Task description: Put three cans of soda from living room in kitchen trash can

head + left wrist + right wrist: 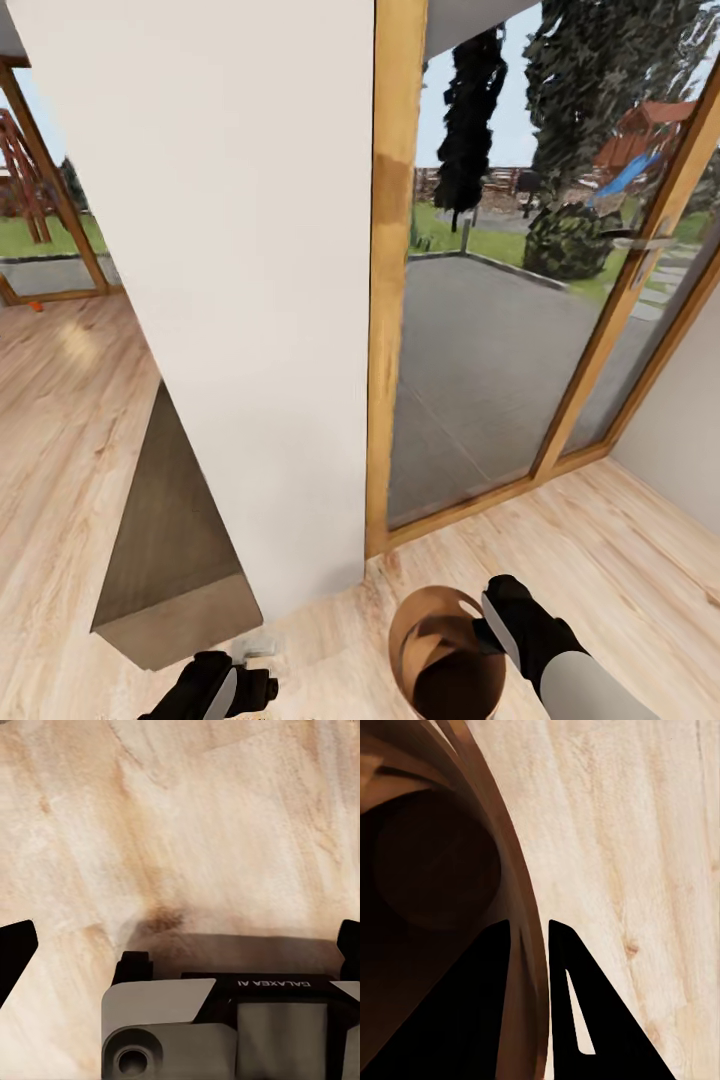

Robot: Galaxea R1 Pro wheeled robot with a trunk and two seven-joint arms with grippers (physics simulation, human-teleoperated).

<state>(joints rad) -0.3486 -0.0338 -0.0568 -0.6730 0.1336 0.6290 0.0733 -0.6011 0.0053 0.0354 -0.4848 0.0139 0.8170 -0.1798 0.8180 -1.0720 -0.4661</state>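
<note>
Now: bin pinched at its rim

Right gripper point(534, 937) clamped across the tash can point(447, 655) wall, one finger inside, one outside, pale plank floor point(620, 560) just beyond. Left gripper point(180, 945) spread wide over bare floor, holding nothing.

orange-brown tash can point(445, 655), pale grained wood floor point(620, 560), white wall point(250, 250), perhaps an orange speck far left.

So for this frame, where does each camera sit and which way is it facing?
Head: high, looking down at a white wall, wood-framed glass door; both arms show.
Left wrist: on left claw, facing pale plank floor.
Right wrist: on right claw, gripping the round brown-lined bin's rim.
Head and right wrist share the bin.
</note>
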